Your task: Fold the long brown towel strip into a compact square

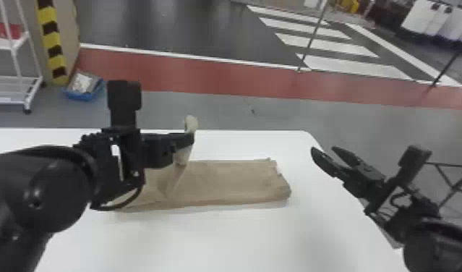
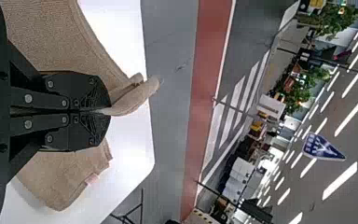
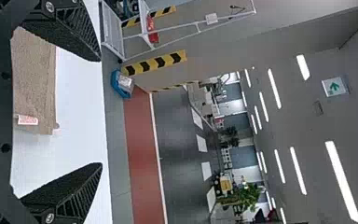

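Black two-fingered left claw (image 2: 108,112): closed on a narrow pinch of cloth, a limp tip poking out past it. Long brown cloth towel strip (image 1: 237,181): laid along the smooth white table (image 1: 204,238), its left part raised to that claw. Black two-fingered right claw (image 1: 324,148): spread wide, empty, beyond the strip's right end.

Risks, as judged: whole strip could be dragged rather than folded, the right end being pinned by nothing. A skewed fold could be caused by so narrow a pinch, loose cloth being left to sag and bunch underneath.
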